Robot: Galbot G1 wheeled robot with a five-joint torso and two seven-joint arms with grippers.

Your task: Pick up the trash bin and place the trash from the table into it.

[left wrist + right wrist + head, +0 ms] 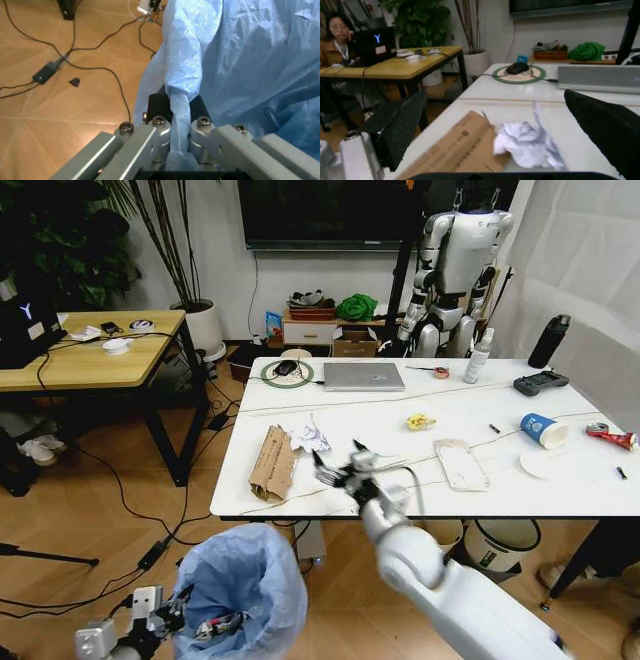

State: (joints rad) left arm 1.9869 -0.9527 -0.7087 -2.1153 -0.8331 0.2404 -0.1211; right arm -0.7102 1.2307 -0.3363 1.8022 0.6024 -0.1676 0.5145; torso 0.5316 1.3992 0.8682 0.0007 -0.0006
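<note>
Marble-look table [600, 490] spans the middle of the head view, its near edge facing the robot. Below that edge, off the near-left corner and over the wooden floor, hangs the trash bin [243, 585], its blue bag puffed over the rim; the left gripper [180, 112] is clamped on a fold of that bag at the rim, fingers closed with the plastic pinched between them.

Most of the trash lies on the table. Flattened cardboard [273, 462] sits by the near-left corner, its long axis running from the near edge toward the far edge, and the crumpled paper [310, 435] touches its far right end. Farther toward the right edge lie a clear plastic tray [461, 464], a blue cup [543, 429] on its side, a white disc [545, 465], a yellow wrapper [419, 421] and a crushed red can [612, 436].

The right gripper [345, 470] hovers over the near edge, just right of the cardboard, its fingers [402, 127] spread wide and empty. From the right wrist view the paper lies straight ahead between the fingers, cardboard just beside it. The right arm is clearly the nearer one; reaching forward and slightly left looks enough to bracket the paper.
</note>
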